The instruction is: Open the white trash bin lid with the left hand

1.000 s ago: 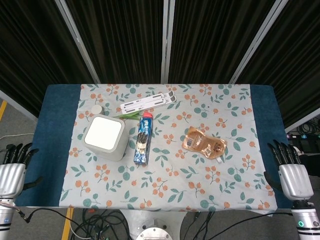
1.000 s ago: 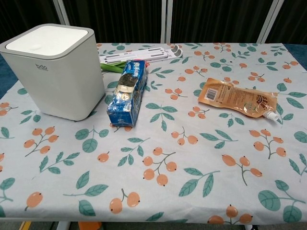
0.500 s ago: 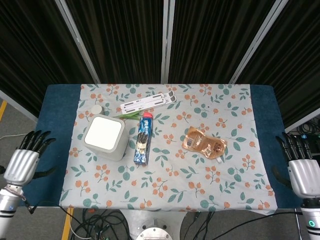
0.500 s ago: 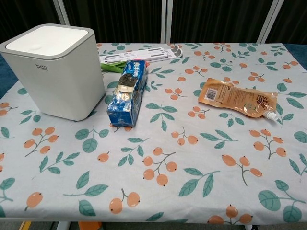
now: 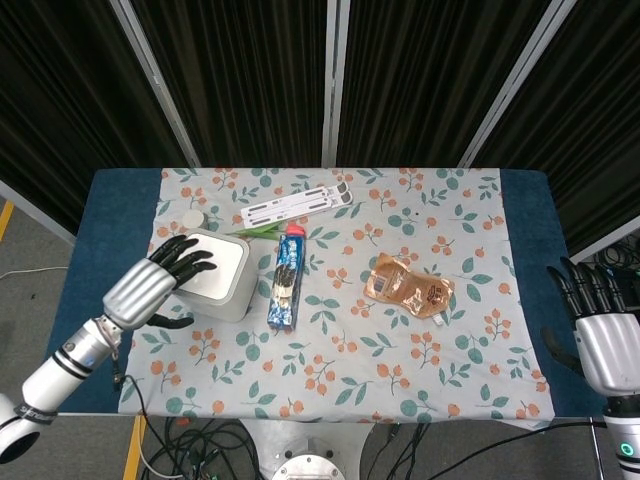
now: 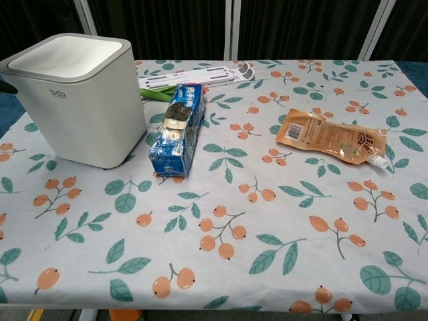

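The white trash bin [image 5: 222,275] stands on the left part of the flowered tablecloth, its square lid [image 5: 214,262] lying flat and closed. My left hand [image 5: 150,285] is at the bin's left side, with its dark fingers [image 5: 190,262] spread and reaching over the lid's left edge; whether they touch it I cannot tell. It holds nothing. In the chest view the bin [image 6: 77,114] fills the upper left and only a dark fingertip [image 6: 5,85] shows at the frame edge. My right hand [image 5: 603,340] hangs off the table's right edge, fingers apart and empty.
A blue biscuit pack [image 5: 285,282] lies just right of the bin. An orange pouch [image 5: 408,287] lies right of centre. A white folding stand [image 5: 297,206], a green stalk [image 5: 255,231] and a small white cap [image 5: 192,219] lie behind the bin.
My left hand has moved up and to the right, from beside the table's left edge onto the bin's left side. The right hand has barely shifted.
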`<state>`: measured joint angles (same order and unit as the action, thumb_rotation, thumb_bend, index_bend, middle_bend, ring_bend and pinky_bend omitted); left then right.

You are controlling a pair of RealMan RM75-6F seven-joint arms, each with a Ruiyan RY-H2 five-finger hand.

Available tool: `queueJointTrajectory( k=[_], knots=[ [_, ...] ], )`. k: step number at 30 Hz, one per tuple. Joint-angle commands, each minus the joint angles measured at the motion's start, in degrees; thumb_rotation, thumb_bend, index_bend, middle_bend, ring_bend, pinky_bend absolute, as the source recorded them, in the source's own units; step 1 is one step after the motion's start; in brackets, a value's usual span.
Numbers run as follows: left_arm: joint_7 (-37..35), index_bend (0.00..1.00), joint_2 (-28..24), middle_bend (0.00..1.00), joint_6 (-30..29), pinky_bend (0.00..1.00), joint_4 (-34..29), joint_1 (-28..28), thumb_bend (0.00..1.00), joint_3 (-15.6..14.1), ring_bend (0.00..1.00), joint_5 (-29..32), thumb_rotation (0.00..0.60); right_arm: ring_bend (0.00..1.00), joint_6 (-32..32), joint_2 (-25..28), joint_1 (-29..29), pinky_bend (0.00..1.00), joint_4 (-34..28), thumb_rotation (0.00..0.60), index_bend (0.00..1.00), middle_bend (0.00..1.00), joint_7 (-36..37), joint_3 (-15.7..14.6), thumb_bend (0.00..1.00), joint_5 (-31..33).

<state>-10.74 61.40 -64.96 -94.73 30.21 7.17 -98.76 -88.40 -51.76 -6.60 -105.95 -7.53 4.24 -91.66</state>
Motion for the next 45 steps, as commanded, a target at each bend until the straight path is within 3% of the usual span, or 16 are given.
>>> queueJointTrajectory(
  k=[1,19,32,41,45],
  knots=[
    [2.4,0.23,1.0,0.17,1.5,0.0,0.1,0.8,0.06,-0.3,0.03,1.7,0.562,0.0,0.3,-0.2,0.0,0.0,0.3,0.579,0.0,0.0,0.2,-0.1,0.25,0.1],
    [6.6,0.26,4.1,0.32,4.5,0.0,0.8,2.0,0.05,-3.5,0.13,5.4,0.495,0.0,0.4,-1.8,0.8,0.0,2.6,0.578,0.0,0.0,2.8,-0.7,0.25,-0.3],
    [1.6,0.26,1.2,0.29,-13.8,0.0,0.6,-5.2,0.05,0.2,0.13,7.3,0.479,0.0,0.5,-1.9,1.0,0.0,3.6,0.579,0.0,0.0,4.2,-0.8,0.25,-0.4],
    [0.2,0.26,-1.1,0.28,-19.4,0.0,2.5,-12.7,0.05,-0.6,0.13,14.0,0.479,0.0,0.2,-2.5,1.6,0.0,4.6,0.578,0.0,0.0,5.0,-0.9,0.25,0.1],
    [5.9,0.26,-1.0,0.26,-18.9,0.0,3.4,-15.3,0.05,-3.1,0.13,15.6,0.478,0.0,1.1,-3.3,1.4,0.0,5.5,0.58,0.0,0.0,5.8,-1.0,0.26,0.9]
  ],
)
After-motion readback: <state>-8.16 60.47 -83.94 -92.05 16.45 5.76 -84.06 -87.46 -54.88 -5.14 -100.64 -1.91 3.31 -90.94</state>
